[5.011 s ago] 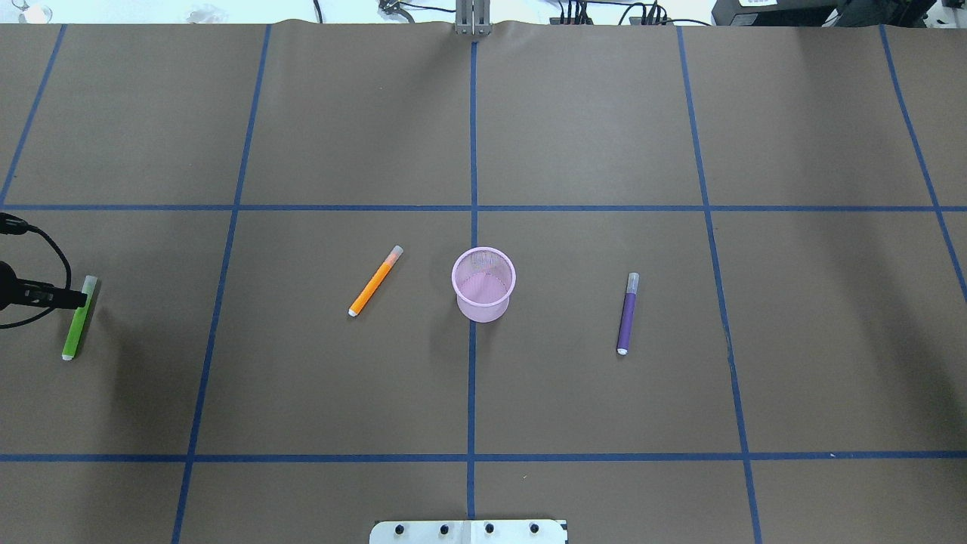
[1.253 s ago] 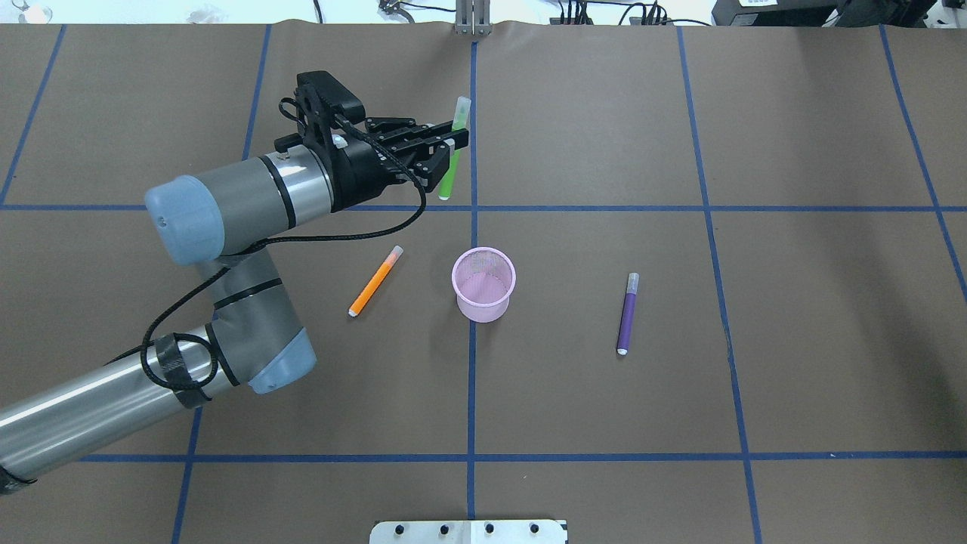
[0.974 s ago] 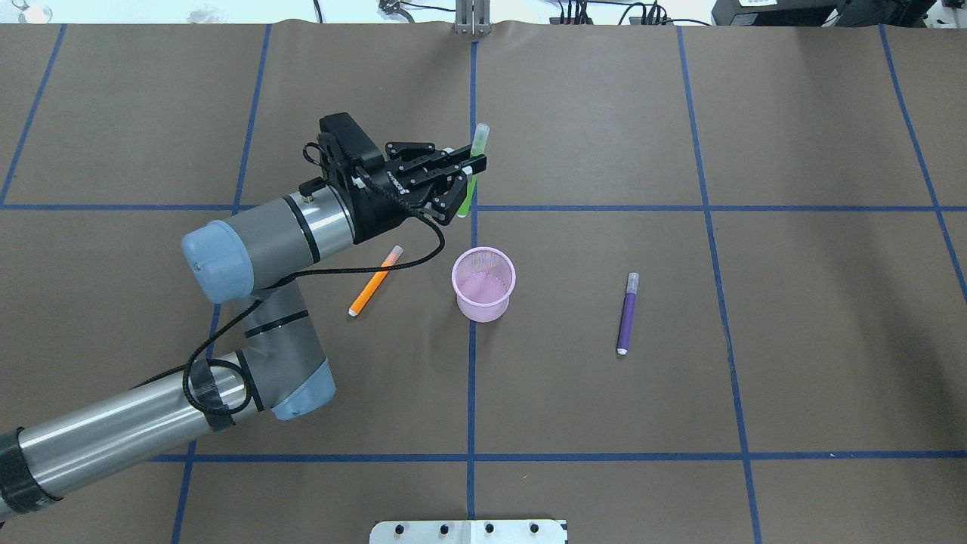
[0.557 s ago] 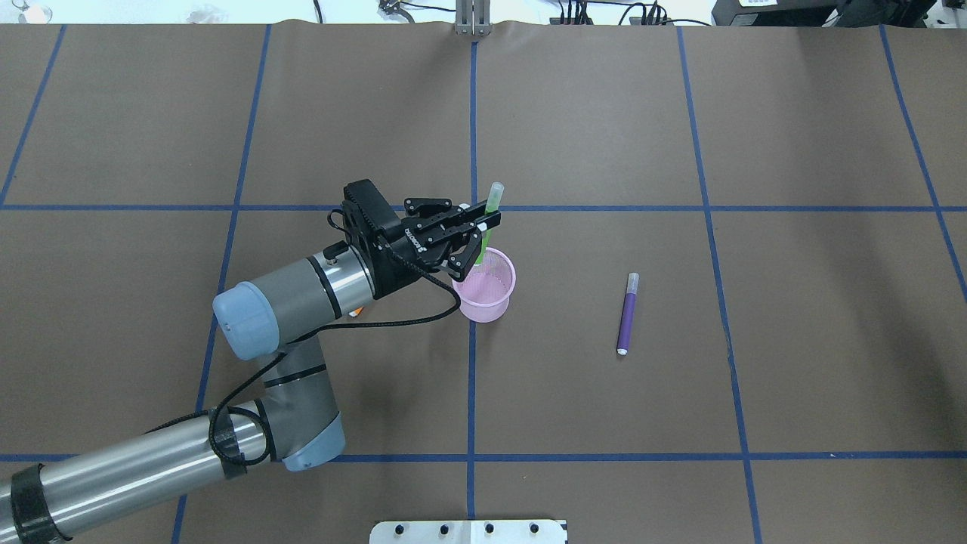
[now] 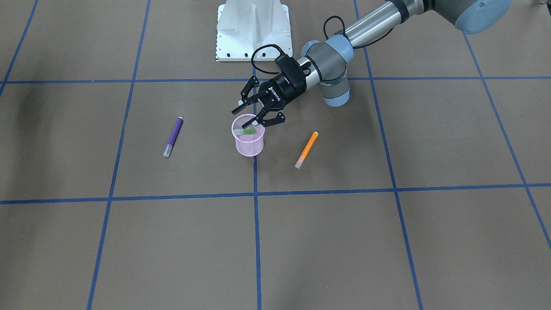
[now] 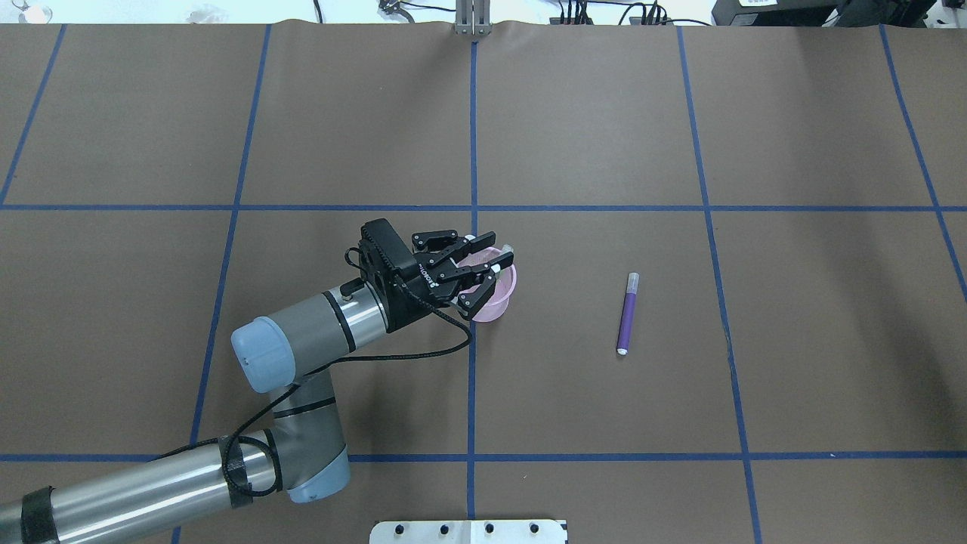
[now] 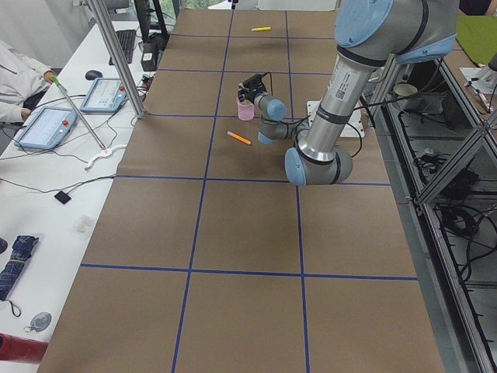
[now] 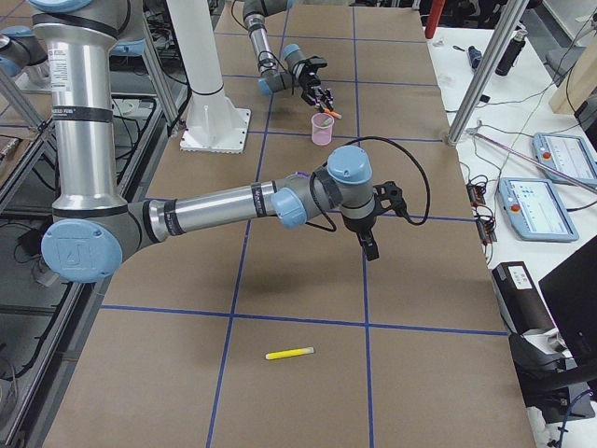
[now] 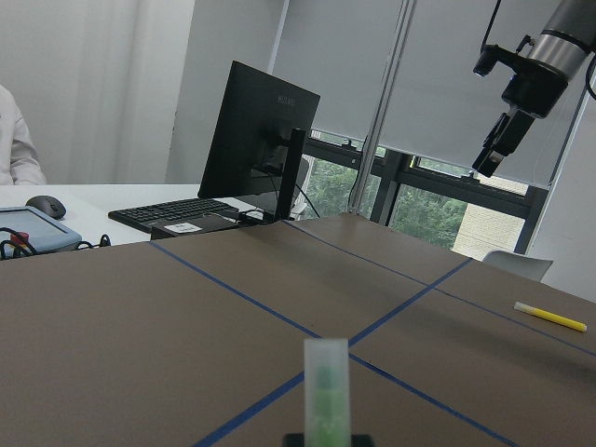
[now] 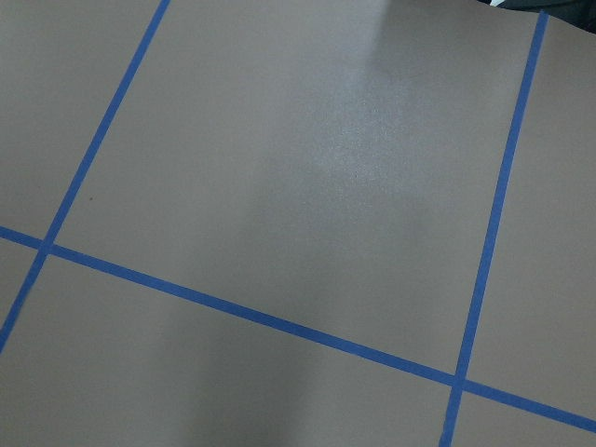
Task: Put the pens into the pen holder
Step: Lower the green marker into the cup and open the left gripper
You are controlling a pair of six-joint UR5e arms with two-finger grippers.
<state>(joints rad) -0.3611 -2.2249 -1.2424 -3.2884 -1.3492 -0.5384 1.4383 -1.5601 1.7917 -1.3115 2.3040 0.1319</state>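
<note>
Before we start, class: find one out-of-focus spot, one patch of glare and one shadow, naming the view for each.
Left wrist view: the green pen, near the lens, is blurred, the monitor behind sharper. Right wrist view: a pale sheen on the table. Front-facing view: soft shadow beside the left arm.

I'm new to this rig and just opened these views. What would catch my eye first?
The left gripper, jaws open, hovers right over the pink pen holder at centre, with the green pen inside it. The orange pen and purple pen lie on either side.
</note>
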